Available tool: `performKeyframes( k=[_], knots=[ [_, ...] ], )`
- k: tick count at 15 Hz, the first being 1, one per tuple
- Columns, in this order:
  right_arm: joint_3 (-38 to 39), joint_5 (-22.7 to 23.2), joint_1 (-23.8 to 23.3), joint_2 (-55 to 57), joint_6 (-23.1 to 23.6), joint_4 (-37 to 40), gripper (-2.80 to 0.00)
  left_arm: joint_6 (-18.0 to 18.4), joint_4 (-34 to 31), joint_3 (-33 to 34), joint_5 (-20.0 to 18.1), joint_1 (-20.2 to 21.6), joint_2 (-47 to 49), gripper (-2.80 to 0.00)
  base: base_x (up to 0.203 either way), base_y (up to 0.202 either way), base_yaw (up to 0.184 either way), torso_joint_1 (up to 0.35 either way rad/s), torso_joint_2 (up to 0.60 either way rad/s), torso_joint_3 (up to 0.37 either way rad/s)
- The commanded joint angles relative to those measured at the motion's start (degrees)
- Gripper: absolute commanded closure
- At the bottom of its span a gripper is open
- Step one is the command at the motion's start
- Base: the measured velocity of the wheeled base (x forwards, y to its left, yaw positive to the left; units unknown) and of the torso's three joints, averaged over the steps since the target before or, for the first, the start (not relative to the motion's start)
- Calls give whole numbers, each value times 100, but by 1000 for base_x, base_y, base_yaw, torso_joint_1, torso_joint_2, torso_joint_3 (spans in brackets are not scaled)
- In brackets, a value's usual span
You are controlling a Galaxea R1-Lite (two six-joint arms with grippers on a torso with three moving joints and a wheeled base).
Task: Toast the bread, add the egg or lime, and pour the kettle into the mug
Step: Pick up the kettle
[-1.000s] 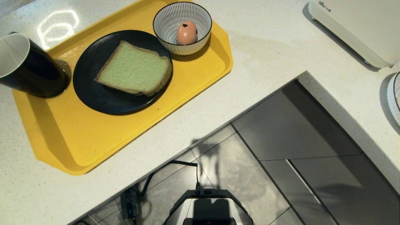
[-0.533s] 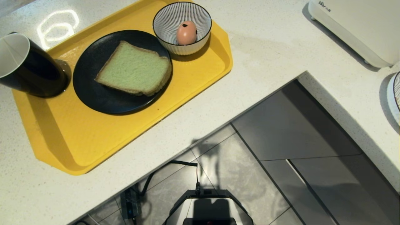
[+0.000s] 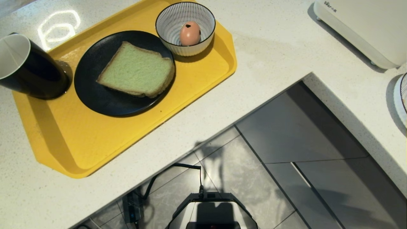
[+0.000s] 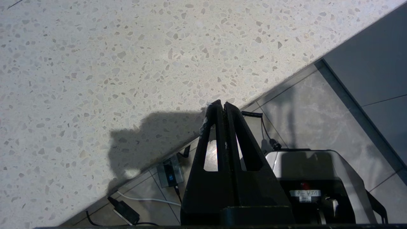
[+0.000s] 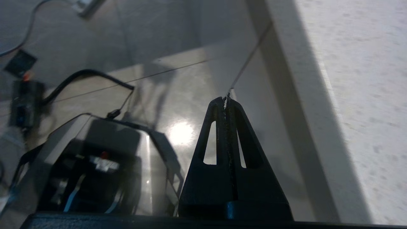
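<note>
The bread (image 3: 137,70), a pale green slice with a brown crust, lies on a black plate (image 3: 95,92) on a yellow tray (image 3: 95,143). Behind it, the pinkish egg (image 3: 190,33) sits in a striped bowl (image 3: 171,22). The black mug (image 3: 30,68), white inside, stands at the tray's left end. The kettle is out of view. Neither gripper shows in the head view. My left gripper (image 4: 221,104) is shut and empty over the counter's edge. My right gripper (image 5: 226,99) is shut and empty above the floor beside a counter edge.
A white appliance (image 3: 365,28) stands on the counter at the back right. A white striped dish (image 3: 402,98) pokes in at the right edge. The counter (image 3: 270,57) wraps round a corner with grey cabinet fronts (image 3: 295,127). My base (image 3: 211,211) and cables stand on the tiled floor.
A faint shadow on the grey cabinet front at the lower right has shifted. The tray and everything on it stayed put.
</note>
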State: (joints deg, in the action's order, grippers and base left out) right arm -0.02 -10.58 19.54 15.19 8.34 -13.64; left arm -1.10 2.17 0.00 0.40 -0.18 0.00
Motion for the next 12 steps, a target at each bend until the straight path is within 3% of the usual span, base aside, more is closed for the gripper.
performKeyframes(
  k=[1, 4, 7, 10, 12],
  knots=[
    [11, 472, 6, 34, 34, 294, 0, -5, 3, 79, 2, 1, 0, 0, 0, 0, 0, 0, 0, 0],
    [11, 537, -77, 41, -200, 605, 0, -5, 3, 79, 4, 1, 0, 0, 0, 0, 0, 0, 0, 0],
    [11, 893, -706, 40, -285, 988, 0, -5, 3, 79, 4, 1, 0, 0, 0, 0, 0, 0, 0, 0],
    [11, 913, -706, 37, -312, 1027, 0, -5, 3, 79, -4, 1, 0, 0, 0, 0, 0, 0, 0, 0],
    [11, 917, -944, 144, -329, 1030, 0, -5, 3, 79, 4, 1, 0, 0, 0, 0, 0, 0, 0, 0]
  ],
)
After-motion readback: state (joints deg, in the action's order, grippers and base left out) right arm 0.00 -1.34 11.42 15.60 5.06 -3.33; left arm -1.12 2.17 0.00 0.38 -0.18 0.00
